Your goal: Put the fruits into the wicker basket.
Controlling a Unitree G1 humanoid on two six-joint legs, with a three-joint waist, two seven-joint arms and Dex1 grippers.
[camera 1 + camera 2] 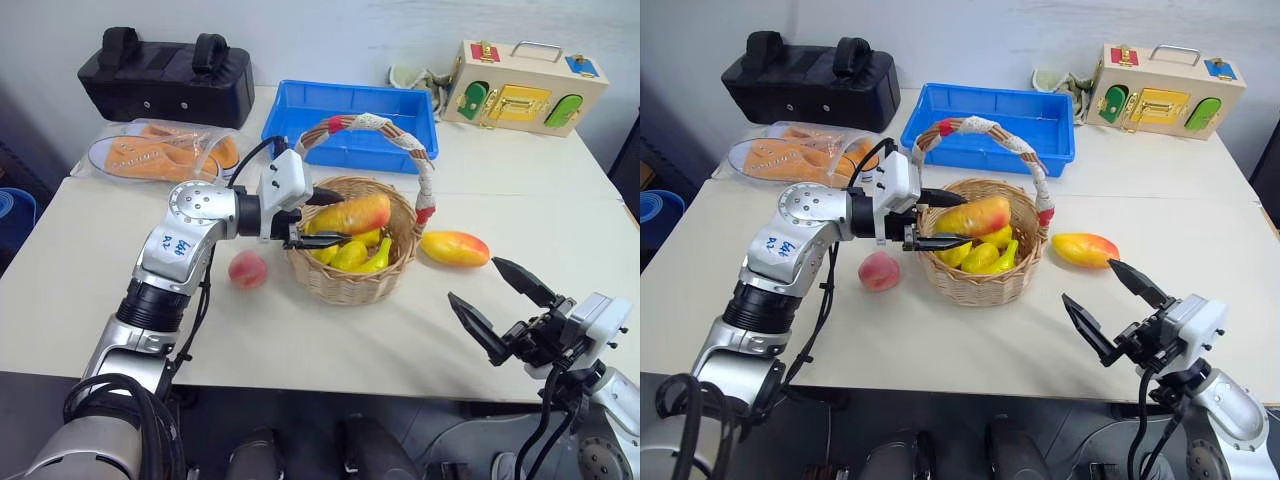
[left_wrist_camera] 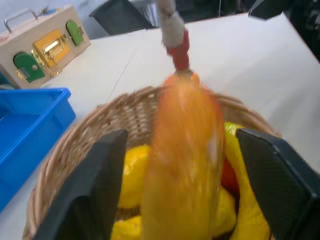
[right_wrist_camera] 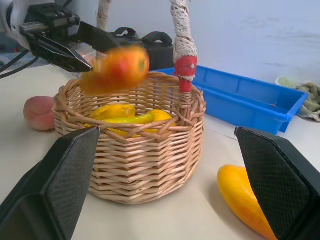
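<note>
You are dropping the first mango [image 1: 352, 213] into the wicker basket [image 1: 350, 282]: it is hanging over the plain yellow fruits [image 1: 350, 252] between the spread fingers of your left gripper [image 1: 322, 217], blurred, apparently already let go. Your right gripper [image 1: 497, 300] is waiting spread wide and empty near the table's front edge. Next you are probably reaching for the second mango [image 1: 456, 248], lying just right of the basket, or the peach [image 1: 248, 269], lying just left of it.
</note>
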